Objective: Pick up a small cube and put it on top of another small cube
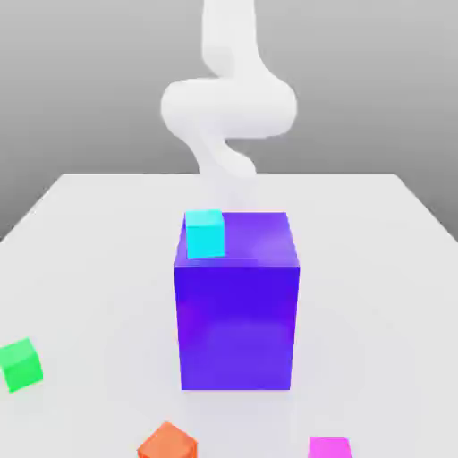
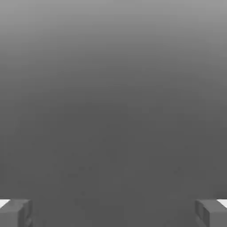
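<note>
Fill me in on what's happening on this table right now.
A white robot arm rises behind a big blue-purple block with a small cyan cube sitting on its top. Its gripper is open and holds nothing. The magenta cube it is meant to pick up lies at the table's near edge, the green cube it goes onto sits far to the exterior view's left, and an orange cube lies between them. Nothing is stacked yet.

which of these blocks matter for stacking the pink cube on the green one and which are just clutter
For the job:
magenta cube
green cube
gripper, open, nothing held

Lying about:
cyan cube, atop the big block
big blue-purple block
orange cube
</note>
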Controlling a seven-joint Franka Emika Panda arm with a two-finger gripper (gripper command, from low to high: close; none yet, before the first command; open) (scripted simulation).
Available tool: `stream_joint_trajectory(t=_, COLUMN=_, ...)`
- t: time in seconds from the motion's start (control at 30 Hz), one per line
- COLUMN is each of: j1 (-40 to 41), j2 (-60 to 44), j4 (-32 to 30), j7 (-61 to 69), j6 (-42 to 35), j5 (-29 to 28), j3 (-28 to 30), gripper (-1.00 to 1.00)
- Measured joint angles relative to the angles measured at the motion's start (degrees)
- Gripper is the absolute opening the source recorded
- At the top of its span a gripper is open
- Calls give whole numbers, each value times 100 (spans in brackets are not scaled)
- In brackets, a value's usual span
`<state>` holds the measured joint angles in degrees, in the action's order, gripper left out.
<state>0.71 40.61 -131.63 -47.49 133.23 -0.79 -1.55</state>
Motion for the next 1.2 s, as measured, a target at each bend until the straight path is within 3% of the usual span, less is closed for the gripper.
stream_joint_trajectory(t=0.57, j1=176, j2=-3568, j4=102, j7=-1273, j6=986, j5=-741, j3=-826, gripper=0)
stream_joint_trajectory(t=1.1, j1=-322, j2=-6831, j4=302, j7=-2035, j6=2252, j5=-995, j3=-795, gripper=0)
stream_joint_trajectory(t=1.13, j1=-381, j2=-7037, j4=347, j7=-2079, j6=2407, j5=-1052, j3=-724, gripper=-100)
stream_joint_trajectory(t=1.2, j1=-381, j2=-7037, j4=347, j7=-2079, j6=2408, j5=-1052, j3=-724, gripper=-100)
